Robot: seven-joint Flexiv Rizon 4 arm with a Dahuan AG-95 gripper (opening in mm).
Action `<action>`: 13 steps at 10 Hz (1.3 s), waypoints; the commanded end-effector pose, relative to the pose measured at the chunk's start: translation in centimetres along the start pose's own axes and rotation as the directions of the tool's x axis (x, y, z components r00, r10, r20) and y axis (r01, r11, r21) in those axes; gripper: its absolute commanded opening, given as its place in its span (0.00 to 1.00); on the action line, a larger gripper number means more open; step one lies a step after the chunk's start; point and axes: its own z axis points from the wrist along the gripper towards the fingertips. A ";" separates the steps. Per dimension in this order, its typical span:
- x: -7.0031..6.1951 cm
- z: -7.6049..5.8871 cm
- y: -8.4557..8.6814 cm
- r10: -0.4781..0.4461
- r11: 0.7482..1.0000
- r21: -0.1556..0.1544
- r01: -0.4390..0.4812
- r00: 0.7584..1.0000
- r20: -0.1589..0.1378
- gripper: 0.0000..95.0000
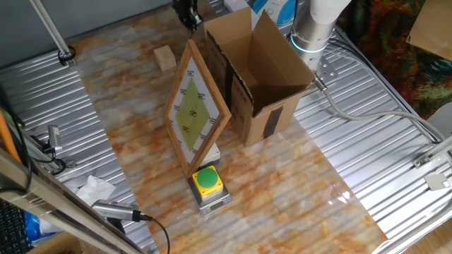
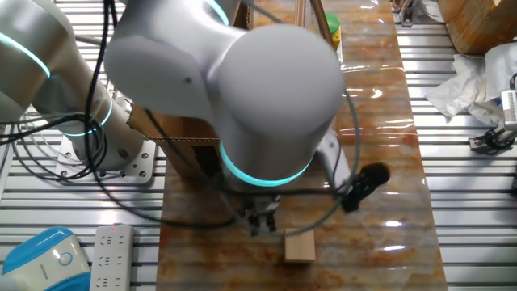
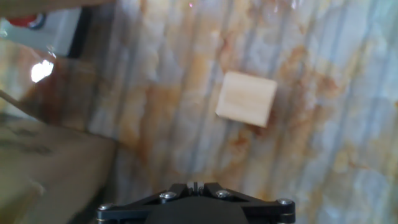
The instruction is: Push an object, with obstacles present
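The small light-tan wooden cube (image 1: 164,58) lies on the marbled table top near its far end. It also shows in the other fixed view (image 2: 299,245) and in the hand view (image 3: 246,98). My gripper (image 1: 187,14) hangs above the table, apart from the cube, between it and the cardboard box (image 1: 254,70). In the other fixed view the gripper (image 2: 262,220) is just left of the cube and mostly hidden under the arm. In the hand view the fingertips (image 3: 194,185) are pressed together with nothing between them, and the cube lies ahead and to the right.
The open cardboard box with black tape stands at the back; its flap (image 3: 43,168) fills the hand view's lower left. The wooden-framed board with a yellow-green diamond (image 1: 196,106) leans beside it. The yellow-and-green button on its grey base (image 1: 207,180) sits in front of the board.
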 end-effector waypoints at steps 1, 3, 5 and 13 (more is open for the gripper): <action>1.0 -0.1 -0.5 -0.005 1.000 0.006 0.005 1.000 0.001 0.00; 2.3 -0.3 -1.2 -0.008 1.000 0.002 0.008 1.000 0.006 0.00; 3.5 -0.4 -1.7 -0.008 1.000 0.002 0.008 1.000 0.014 0.00; 4.2 -0.5 -1.9 0.030 0.999 -0.018 -0.029 0.999 0.022 0.00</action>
